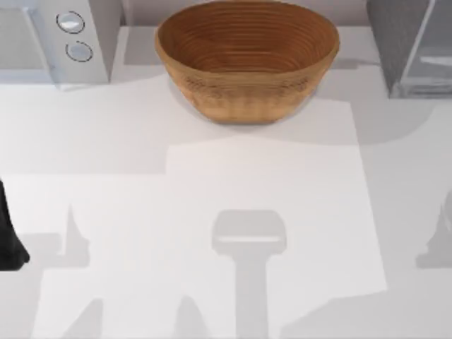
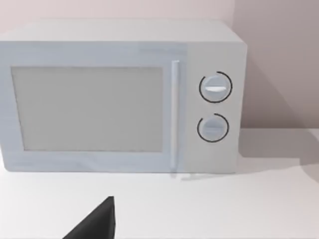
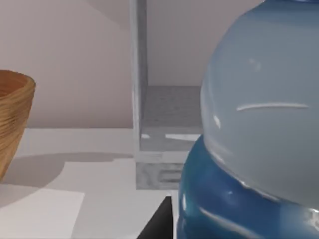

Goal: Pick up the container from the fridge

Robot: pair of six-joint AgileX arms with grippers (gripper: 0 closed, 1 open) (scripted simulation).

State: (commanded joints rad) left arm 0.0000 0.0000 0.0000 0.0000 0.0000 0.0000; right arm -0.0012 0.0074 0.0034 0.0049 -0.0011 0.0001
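Left arm (image 1: 10, 236) parked at the table's left edge, dark against the white top. 1 dark finger (image 2: 97, 221) pointing forward in the left wrist view. 1 dark finger (image 3: 158, 221) low in the right wrist view.

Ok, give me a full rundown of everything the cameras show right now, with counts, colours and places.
container: one, clear body with a blue label band, looming very close in the right wrist view
fridge: one, dark grey with a pale glassy door panel, back right corner of the table
basket: one, woven brown, back centre
microwave: one, white with two round dials, back left corner
table: one, white, under everything
left arm: one, black, at the table's left edge
left gripper's fingers: a dark tip low in the left wrist view, facing the microwave
right gripper's fingers: a dark tip beside the container
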